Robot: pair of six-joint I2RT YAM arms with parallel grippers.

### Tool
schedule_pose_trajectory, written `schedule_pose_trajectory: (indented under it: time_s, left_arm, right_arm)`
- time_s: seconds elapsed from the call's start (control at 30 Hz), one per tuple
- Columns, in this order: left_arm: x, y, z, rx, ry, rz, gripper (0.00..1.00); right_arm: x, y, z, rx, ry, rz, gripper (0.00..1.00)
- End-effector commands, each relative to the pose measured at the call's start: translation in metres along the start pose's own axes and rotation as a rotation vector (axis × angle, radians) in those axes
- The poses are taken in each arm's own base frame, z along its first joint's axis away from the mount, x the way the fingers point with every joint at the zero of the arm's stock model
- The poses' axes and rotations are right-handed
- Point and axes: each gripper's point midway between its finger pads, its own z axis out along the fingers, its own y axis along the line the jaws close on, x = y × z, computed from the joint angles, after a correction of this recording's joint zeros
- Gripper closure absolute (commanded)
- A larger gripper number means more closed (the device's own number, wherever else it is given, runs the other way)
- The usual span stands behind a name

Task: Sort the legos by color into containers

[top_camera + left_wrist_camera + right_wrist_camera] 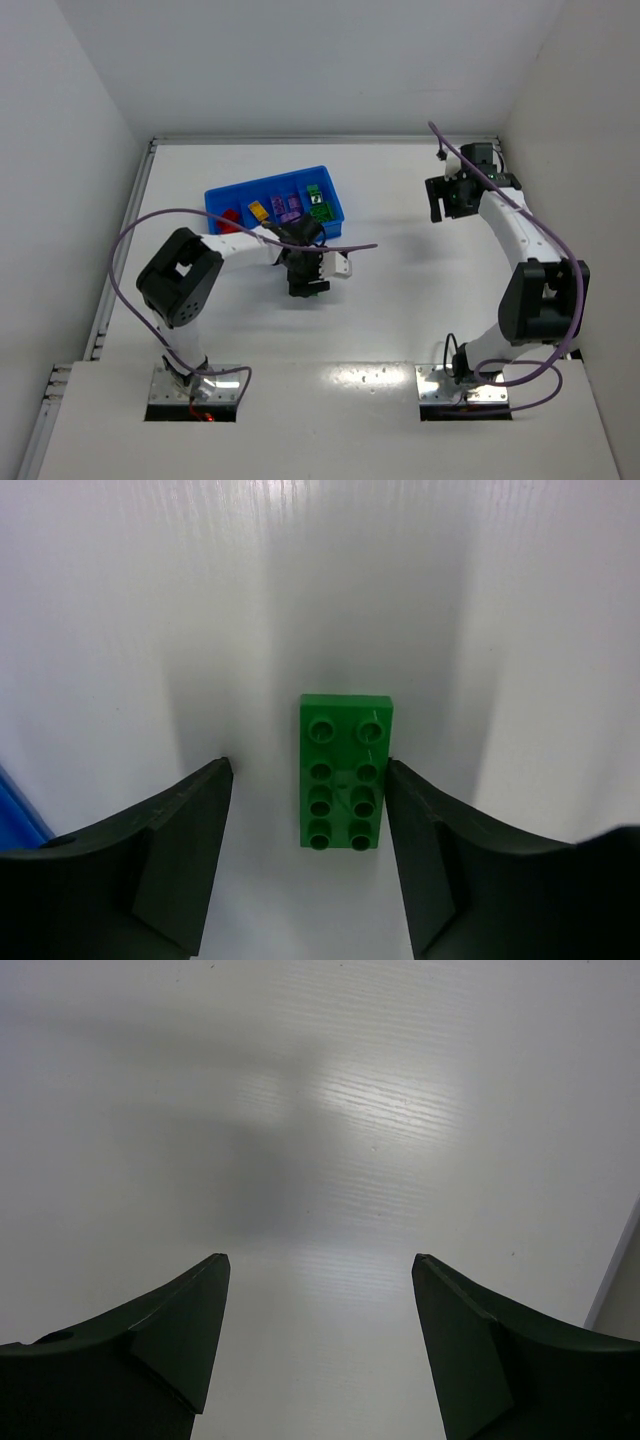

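A green lego [345, 772] with eight studs lies flat on the white table between the fingers of my left gripper [308, 764]. The right finger [420, 840] touches the brick's side, while a gap separates the left finger [190, 840] from it, so the jaws stand open around it. From above, the left gripper [308, 283] hides this brick, just in front of the blue tray [265, 181]. The tray's containers hold red [230, 216], yellow [257, 210], purple [290, 205] and green [318, 203] legos. My right gripper [440, 205] hangs open over bare table at the far right, empty [320, 1260].
A corner of the blue tray [20, 815] shows at the left wrist view's left edge. White walls enclose the table on three sides, and its right border [615, 1280] lies close to the right gripper. A purple cable [340, 245] loops over the left arm.
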Motion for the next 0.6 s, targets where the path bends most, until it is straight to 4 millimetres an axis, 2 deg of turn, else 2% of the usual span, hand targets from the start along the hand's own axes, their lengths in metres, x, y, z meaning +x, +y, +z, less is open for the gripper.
schedule_pose_trajectory:
  time_s: [0.0,0.13,0.2,0.23,0.27,0.37,0.43,0.47,0.5,0.53,0.57]
  left_arm:
    - [0.006,-0.002,0.010,-0.021,0.014,0.013,0.34]
    - [0.005,-0.009,0.012,-0.001,0.010,0.019,0.53]
    - [-0.004,-0.007,0.003,-0.019,-0.022,0.029,0.62]
    - [-0.009,-0.006,-0.001,-0.021,-0.040,0.043,0.70]
    - [-0.010,-0.012,-0.007,0.003,-0.042,0.038,0.73]
    - [-0.045,-0.005,-0.043,-0.025,-0.135,0.058,0.74]
    - [-0.078,0.001,-0.075,-0.050,-0.234,0.065,0.74]
    - [-0.106,0.010,-0.107,-0.099,-0.311,0.054,0.74]
    - [-0.107,0.009,-0.110,-0.101,-0.319,0.028,0.74]
    - [-0.129,0.022,-0.133,-0.151,-0.366,0.028,0.74]
    - [-0.139,0.028,-0.145,-0.177,-0.392,-0.002,0.74]
  right_arm:
    - [-0.002,-0.006,0.000,0.005,-0.006,0.009,0.25]
    - [-0.002,-0.006,0.000,0.005,-0.006,0.009,0.25]
    - [-0.002,-0.006,0.000,0.005,-0.006,0.009,0.25]
    - [-0.002,-0.004,0.000,-0.004,-0.008,0.009,0.25]
    - [-0.002,-0.004,0.000,-0.004,-0.008,0.009,0.25]
    - [-0.003,0.001,0.000,-0.019,-0.011,0.001,0.25]
    - [-0.004,0.007,0.000,-0.034,-0.013,-0.007,0.25]
    - [-0.008,0.008,-0.001,-0.042,-0.024,0.001,0.25]
    - [-0.008,0.010,-0.001,-0.054,-0.026,0.001,0.25]
    - [-0.012,0.010,0.000,-0.053,-0.029,0.001,0.25]
    - [-0.015,0.009,-0.002,-0.052,-0.038,0.001,0.25]
